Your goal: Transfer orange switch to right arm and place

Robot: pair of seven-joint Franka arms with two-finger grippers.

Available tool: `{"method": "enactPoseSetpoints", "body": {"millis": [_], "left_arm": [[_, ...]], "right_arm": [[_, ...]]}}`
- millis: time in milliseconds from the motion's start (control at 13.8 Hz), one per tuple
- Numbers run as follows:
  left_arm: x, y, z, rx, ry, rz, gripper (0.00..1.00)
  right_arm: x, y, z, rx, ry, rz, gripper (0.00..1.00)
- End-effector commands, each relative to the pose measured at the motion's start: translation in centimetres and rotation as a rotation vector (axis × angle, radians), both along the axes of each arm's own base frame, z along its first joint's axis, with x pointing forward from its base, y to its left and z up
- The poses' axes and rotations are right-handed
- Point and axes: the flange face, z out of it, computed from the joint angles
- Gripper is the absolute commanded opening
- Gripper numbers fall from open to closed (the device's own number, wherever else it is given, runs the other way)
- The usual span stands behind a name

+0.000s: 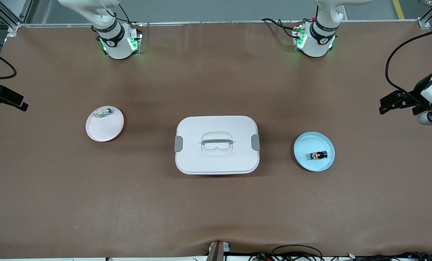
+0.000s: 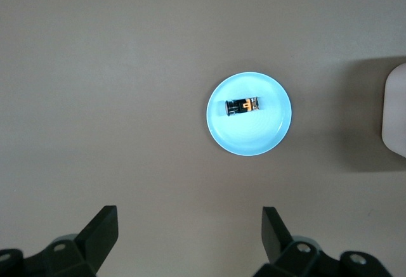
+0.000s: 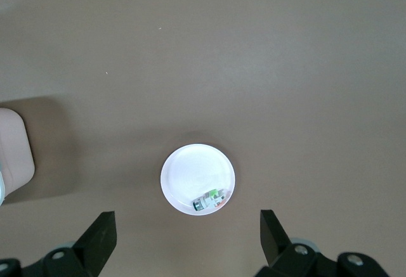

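Brown bench (image 1: 216, 210) under both arms, nothing picked yet. Orange switch (image 1: 318, 155) lies on its side in the blue plate (image 1: 304, 159), at about 3 o'clock from the white lidded box (image 1: 217, 159), toward the left arm's end, likely staged there so that arm makes the first pick. Left claw (image 2: 190, 239) hangs high over bare bench beside that plate, jaws spread wide, empty, lined up for a descent. Right claw (image 3: 187, 239) hangs released well to the left of the pink plate (image 1: 109, 132) at 9 o'clock from the box, waiting; a white-green component (image 1: 103, 112) sits on that plate's rim. Handover looks not yet started.
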Motion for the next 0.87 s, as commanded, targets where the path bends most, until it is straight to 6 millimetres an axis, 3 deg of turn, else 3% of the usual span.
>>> {"method": "enactPoseSetpoints", "body": {"millis": [0,579,796], "left_arm": [[0.0,0.2,0.6,0.018,0.001,-0.024,1.0],[-0.1,-0.1,0.4,0.006,0.004,-0.017,1.0],[1.0,-2.3,-2.1,0.002,0.038,-0.014,1.0]], "right_arm": [[-0.6,-0.2,0.4,0.003,-0.011,0.008,1.0],[-0.6,-0.2,0.4,0.003,-0.011,0.008,1.0],[-0.6,-0.2,0.4,0.003,-0.011,0.008,1.0]]}}
